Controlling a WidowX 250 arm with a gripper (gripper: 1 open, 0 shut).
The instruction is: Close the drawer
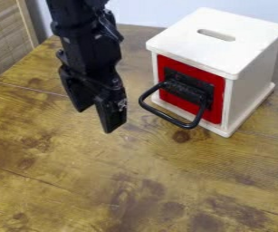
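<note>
The drawer has a red front with a black centre fitting and a black looped wire handle hanging toward the table. It sits in a pale wooden cube box at the upper right, its front about flush with the box. My gripper is black, hangs over the table to the left of the handle, apart from it. Its two fingers point down with a gap between them and hold nothing.
The box top has a slot. The table is worn brown wood. A slatted wooden panel stands at the far left edge.
</note>
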